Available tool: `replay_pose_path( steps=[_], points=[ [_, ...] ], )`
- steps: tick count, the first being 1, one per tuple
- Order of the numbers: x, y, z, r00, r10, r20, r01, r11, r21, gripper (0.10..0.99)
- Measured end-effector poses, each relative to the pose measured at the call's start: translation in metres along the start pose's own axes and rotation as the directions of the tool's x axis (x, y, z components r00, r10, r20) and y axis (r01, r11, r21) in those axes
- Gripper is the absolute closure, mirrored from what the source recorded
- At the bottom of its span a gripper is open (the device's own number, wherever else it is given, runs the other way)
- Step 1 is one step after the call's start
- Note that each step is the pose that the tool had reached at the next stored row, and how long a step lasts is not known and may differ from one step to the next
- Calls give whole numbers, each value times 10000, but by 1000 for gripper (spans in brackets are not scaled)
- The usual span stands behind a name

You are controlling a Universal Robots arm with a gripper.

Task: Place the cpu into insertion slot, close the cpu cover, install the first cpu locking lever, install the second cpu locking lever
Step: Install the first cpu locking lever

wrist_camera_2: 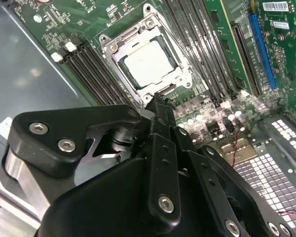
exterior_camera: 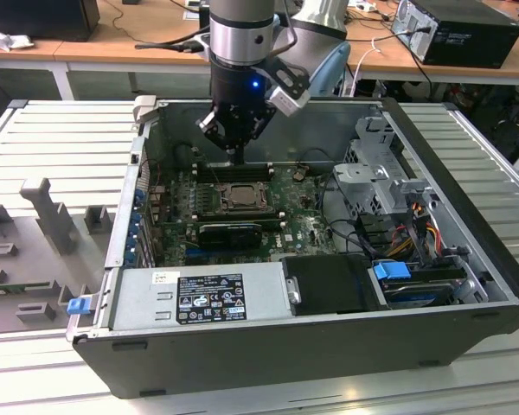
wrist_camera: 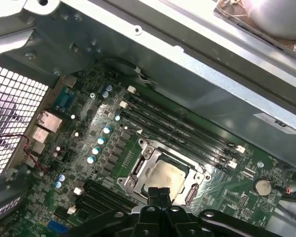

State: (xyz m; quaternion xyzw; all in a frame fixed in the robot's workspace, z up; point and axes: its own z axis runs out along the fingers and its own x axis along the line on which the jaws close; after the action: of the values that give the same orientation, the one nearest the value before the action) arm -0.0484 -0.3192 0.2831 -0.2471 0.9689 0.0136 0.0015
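The pale square cpu lies flat in the insertion slot on the green board, with the silver cpu cover down flat, framing its face

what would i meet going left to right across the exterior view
grey upright block → blue card latches on the case wall → cpu → metal drive cage
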Motion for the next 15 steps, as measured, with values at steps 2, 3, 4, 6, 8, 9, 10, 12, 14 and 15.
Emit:
replay_pose_path(
  steps=[2, 3, 4, 6, 8, 9, 10, 12, 14, 15],
  points=[
    [0, 0, 0, 9998, -174, -4, 174, 9998, -2, 980],
    [0, 0, 0, 9997, -236, -6, 236, 9997, -2, 980],
    [0, 0, 0, 9996, -299, -8, 299, 9996, -3, 980],
    [0, 0, 0, 9990, -438, -11, 438, 9990, -4, 980],
    [0, 0, 0, 9984, -567, -15, 567, 9984, -6, 980],
    [0, 0, 0, 9981, -623, -16, 623, 9981, -6, 980],
    [0, 0, 0, 9974, -726, -19, 726, 9974, -8, 980],
    [1, 0, 0, 9956, -937, -23, 937, 9956, -10, 980],
    [26, 13, 2, 9931, -1172, -20, 1172, 9931, -27, 980],
    [68, 35, 7, 9929, -1187, -9, 1187, 9929, -29, 980]
  ],
)
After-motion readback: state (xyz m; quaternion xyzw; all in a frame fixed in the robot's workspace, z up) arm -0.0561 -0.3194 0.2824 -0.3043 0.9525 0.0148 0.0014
